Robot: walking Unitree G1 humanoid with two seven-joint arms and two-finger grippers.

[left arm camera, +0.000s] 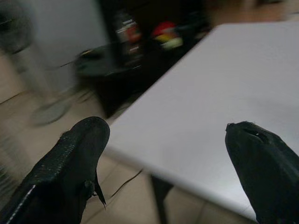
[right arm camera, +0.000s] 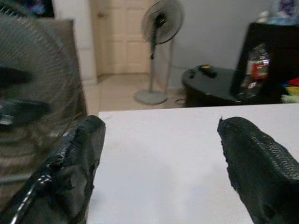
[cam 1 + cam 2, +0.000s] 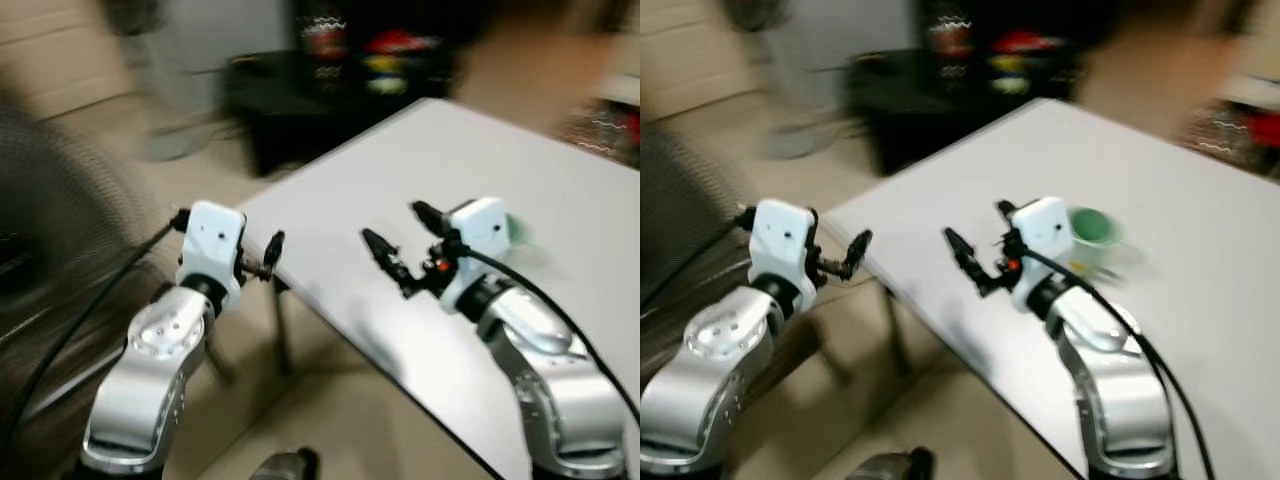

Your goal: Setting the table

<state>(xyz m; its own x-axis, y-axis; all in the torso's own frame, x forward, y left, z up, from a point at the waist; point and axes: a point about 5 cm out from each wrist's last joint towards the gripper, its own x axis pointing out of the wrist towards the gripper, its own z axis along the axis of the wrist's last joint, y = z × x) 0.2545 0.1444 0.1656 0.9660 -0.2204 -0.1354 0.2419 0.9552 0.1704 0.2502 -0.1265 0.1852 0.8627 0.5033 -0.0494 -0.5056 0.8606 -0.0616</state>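
Note:
A white table (image 3: 520,150) runs from the middle to the right of the blurred head views. On it stands a green mug (image 3: 1097,236), just behind my right wrist. My right gripper (image 3: 977,223) hovers open over the table near its left edge, nothing between its fingers, and the right wrist view shows its black fingers (image 2: 74,158) spread over bare tabletop. My left gripper (image 1: 168,158) is open too, held off the table's near-left corner (image 3: 260,205) above the floor, and it holds nothing.
A dark round fan grille (image 3: 50,230) is at my left. Beyond the table stand a low black round table (image 2: 210,81), a pedestal fan (image 2: 161,23) and a dark shelf with colourful items (image 3: 385,50). Beige floor lies under the table corner.

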